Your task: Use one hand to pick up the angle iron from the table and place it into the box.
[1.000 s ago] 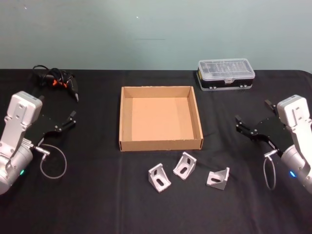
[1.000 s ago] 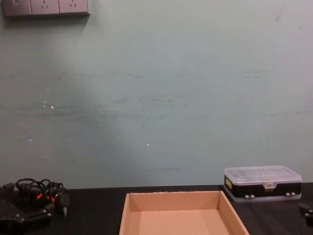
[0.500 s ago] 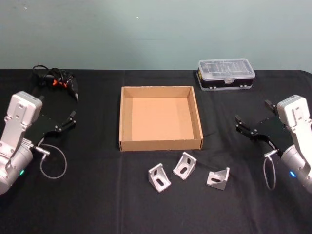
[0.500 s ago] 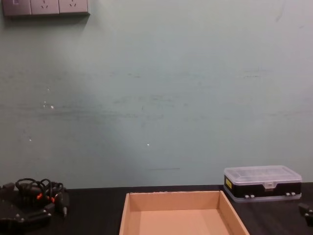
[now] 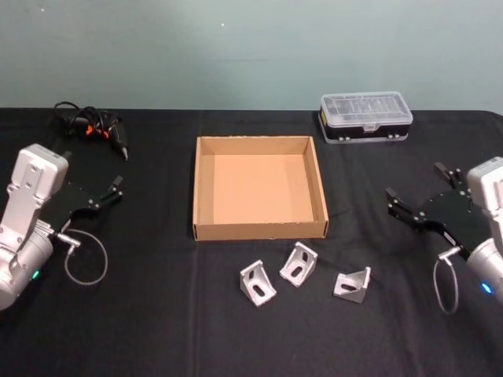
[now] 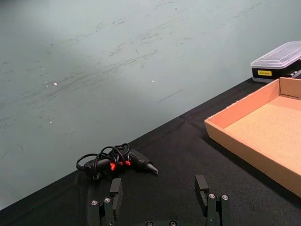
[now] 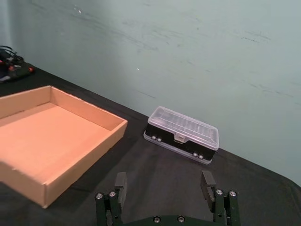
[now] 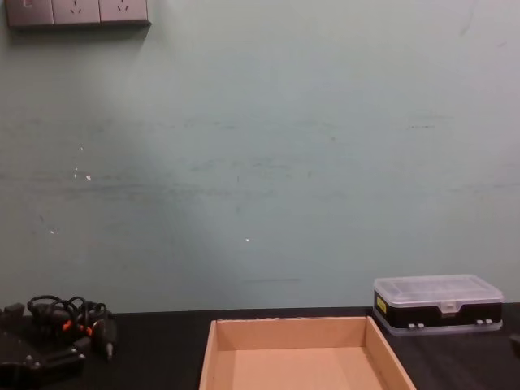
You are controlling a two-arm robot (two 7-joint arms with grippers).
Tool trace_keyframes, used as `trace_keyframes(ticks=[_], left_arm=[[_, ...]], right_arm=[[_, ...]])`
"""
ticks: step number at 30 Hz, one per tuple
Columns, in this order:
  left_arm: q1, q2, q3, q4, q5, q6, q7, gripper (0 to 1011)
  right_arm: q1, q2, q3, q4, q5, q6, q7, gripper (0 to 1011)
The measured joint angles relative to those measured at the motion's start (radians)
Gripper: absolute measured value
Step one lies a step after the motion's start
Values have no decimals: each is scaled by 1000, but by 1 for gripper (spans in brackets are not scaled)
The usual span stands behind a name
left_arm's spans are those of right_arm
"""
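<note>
While spread as before, right pincer slightly farther right.

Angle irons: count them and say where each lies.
3, all on the table before the box: left angle iron, middle angle iron, right angle iron. Box holds none.

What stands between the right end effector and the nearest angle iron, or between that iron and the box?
Nothing visible does. Only bare table lies between the open right end effector and the nearest angle iron. The box sits just beyond it; only its low front wall must be cleared.
</note>
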Motion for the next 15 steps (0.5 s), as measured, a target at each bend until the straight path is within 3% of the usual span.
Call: trace_keyframes(ticks=[6, 9, 15], left_arm=[[0, 0, 0, 0, 0, 0, 0, 1011], [0, 0, 0, 0, 0, 0, 0, 1011], [0, 0, 0, 0, 0, 0, 0, 1011]], right_arm=[[-64, 35, 34, -74, 43, -4, 45, 1000], [-112, 73, 52, -132, 95, -4, 119, 1000], [-174, 137, 65, -199, 152, -24, 246, 1000]])
